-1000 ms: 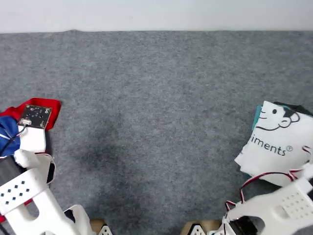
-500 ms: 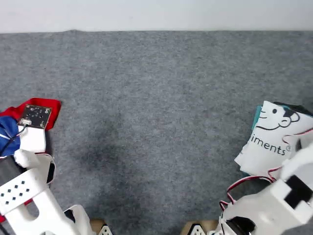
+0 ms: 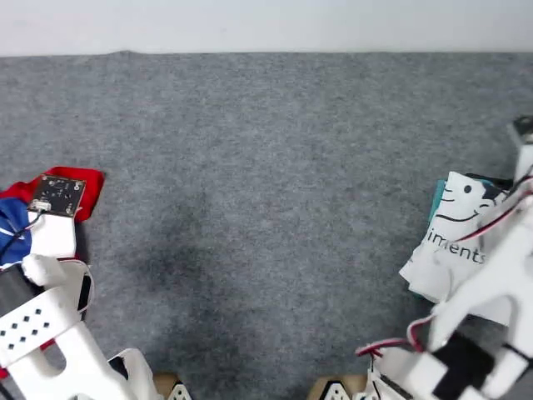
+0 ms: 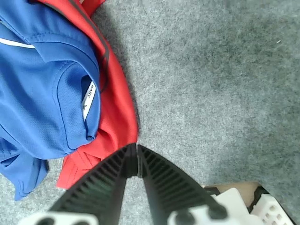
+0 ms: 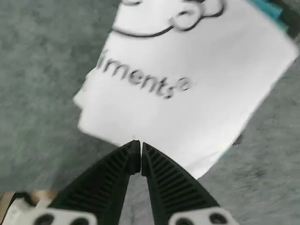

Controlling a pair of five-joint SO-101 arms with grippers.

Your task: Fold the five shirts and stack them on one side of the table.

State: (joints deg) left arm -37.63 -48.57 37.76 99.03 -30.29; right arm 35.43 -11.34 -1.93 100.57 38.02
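Folded white shirt (image 3: 441, 242) lies askew, print upward; left tool (image 4: 137, 158), right tool (image 5: 140, 157) clenched, empty.

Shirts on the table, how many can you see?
5: blue shirt on red shirt at the left edge; white shirt on teal and black shirts at the right edge. More may be hidden underneath.

My mat (image 3: 275, 167) is grey felt, fuzzy and matt. Lying on the mat, the blue shirt (image 4: 37, 84) is fine mesh knit with a faint sheen. The red shirt (image 4: 117, 108) is plainer matt cloth, and the white shirt (image 5: 187, 79) is smooth cloth with flat black print. Over the mat, my left gripper (image 4: 137, 159) and right gripper (image 5: 140, 157) are ribbed, matt black plastic.
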